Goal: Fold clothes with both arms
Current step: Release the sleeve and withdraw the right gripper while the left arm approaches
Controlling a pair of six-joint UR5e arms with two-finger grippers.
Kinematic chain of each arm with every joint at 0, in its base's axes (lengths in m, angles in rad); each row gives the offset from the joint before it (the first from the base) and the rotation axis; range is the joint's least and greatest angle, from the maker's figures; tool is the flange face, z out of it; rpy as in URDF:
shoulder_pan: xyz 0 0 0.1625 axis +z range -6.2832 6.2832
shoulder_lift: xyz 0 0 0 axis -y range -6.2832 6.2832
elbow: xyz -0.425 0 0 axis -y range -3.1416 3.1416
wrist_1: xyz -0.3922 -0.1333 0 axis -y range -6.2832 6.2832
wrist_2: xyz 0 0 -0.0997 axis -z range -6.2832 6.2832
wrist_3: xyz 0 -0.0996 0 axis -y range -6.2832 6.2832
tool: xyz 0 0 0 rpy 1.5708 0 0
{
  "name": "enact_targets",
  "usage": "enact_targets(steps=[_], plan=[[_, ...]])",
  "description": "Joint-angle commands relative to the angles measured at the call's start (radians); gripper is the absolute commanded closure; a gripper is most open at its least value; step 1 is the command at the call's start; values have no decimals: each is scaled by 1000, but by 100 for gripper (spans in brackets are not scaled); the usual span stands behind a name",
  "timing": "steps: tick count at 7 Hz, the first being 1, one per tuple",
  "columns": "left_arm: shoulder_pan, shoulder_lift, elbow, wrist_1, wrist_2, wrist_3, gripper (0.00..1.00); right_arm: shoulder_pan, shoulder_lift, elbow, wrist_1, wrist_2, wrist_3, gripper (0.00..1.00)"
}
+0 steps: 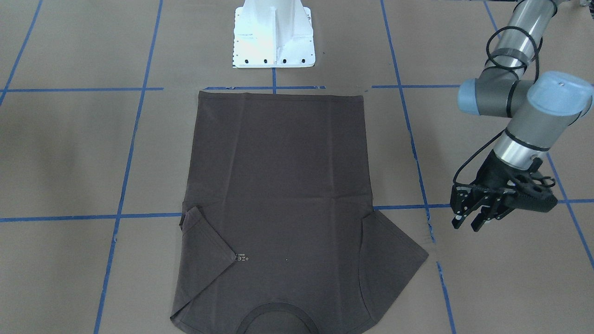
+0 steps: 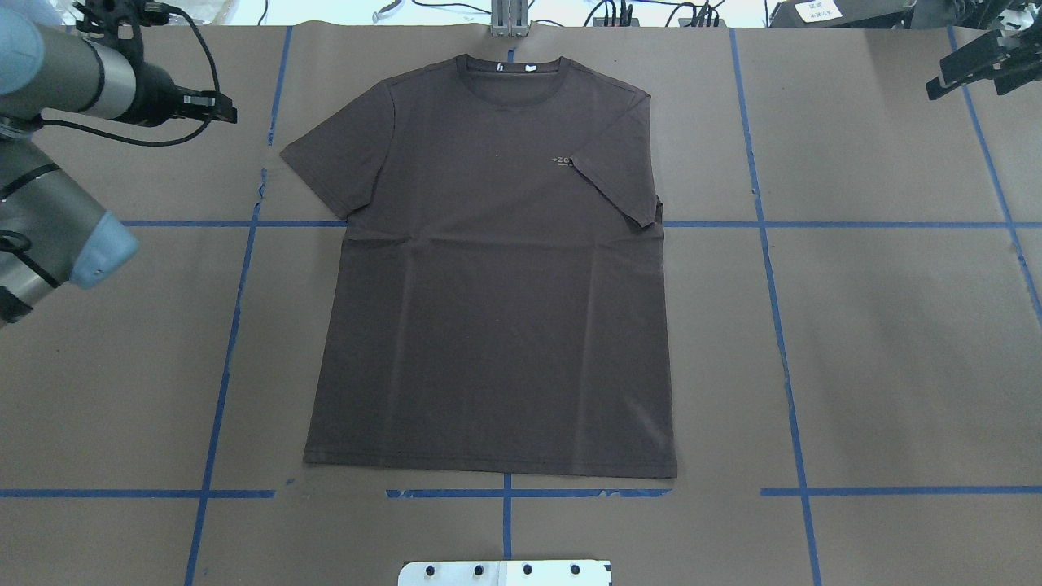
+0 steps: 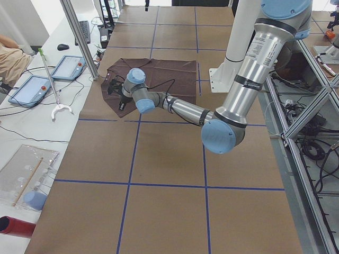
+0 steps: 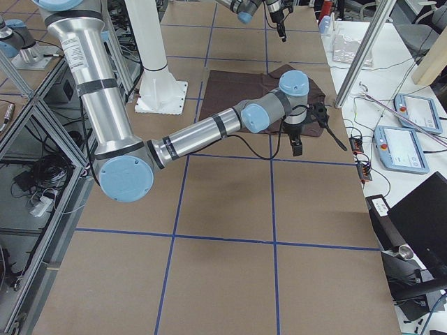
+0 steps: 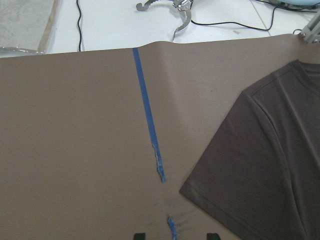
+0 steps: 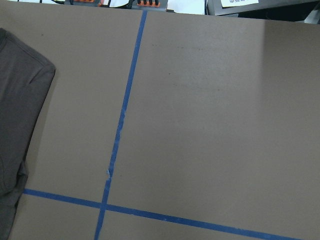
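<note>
T-shirt (image 2: 488, 285) flat, one sleeve folded in; left pincer (image 1: 467, 224) agape, empty — right pincer (image 2: 944, 80) wide open, also empty

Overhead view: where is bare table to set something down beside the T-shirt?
Widest free patch: the brown paper on the robot's right of the T-shirt, crossed only by blue tape. A narrow strip lies between hem and white pedestal base. Crowded: the left side, where the left arm and its tool overhang beside the sleeve.

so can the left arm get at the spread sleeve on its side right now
Probably yes: the left gripper hangs open beside that sleeve, with only bare table paper between them and nothing lying on the sleeve.
</note>
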Motion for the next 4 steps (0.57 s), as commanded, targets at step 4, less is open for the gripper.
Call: enact_targets(steps=[4], plan=[[121, -134, 289, -128, 189, -132, 56, 19, -15, -3, -1, 7, -27, 0]])
